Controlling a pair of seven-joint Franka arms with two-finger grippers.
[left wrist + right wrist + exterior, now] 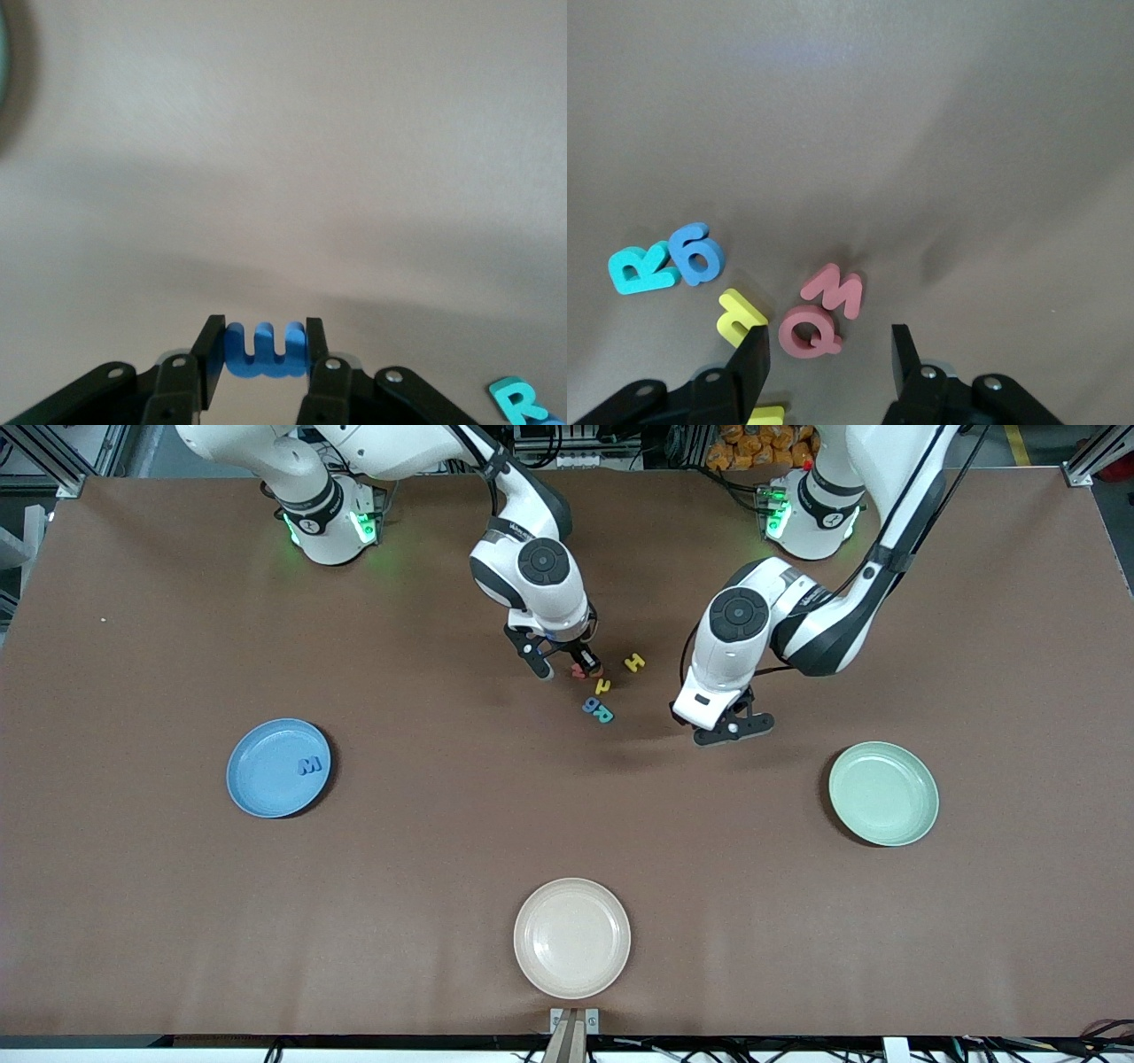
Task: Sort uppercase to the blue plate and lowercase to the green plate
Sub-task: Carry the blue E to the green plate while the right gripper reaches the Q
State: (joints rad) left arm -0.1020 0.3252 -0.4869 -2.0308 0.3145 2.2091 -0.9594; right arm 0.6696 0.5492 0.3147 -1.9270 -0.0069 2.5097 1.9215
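— Blue foam in my left gripper (731, 731), was it?

— Yes. My jaws were clamped on the blue lowercase letter (266, 351), pads on both its sides. I hung over bare table (797, 921) at mid-frame in the front view, between the pile and the green plate (883, 793), which had nothing on it.

— And the score?

— One done, I'd say: the blue M (309, 764) lay on the blue plate (266, 779), at mid-height toward my right arm's end. My letter was in transit.

— What remained?

— Six, bunched just above the frame's centre: red Q (806, 335) touching red M (835, 290), yellow H (634, 662), a yellow lowercase letter (603, 685), a rounded blue letter (591, 706) pressed against the teal R (605, 714).

— Your other hand?

— My right gripper (563, 664) hovered low over the red pair, jaws apart and empty.

— Any trouble?

— The crowding: neighbours touched, so a pinch could have dragged two. The cream plate (571, 937), low at centre, was out of the way.
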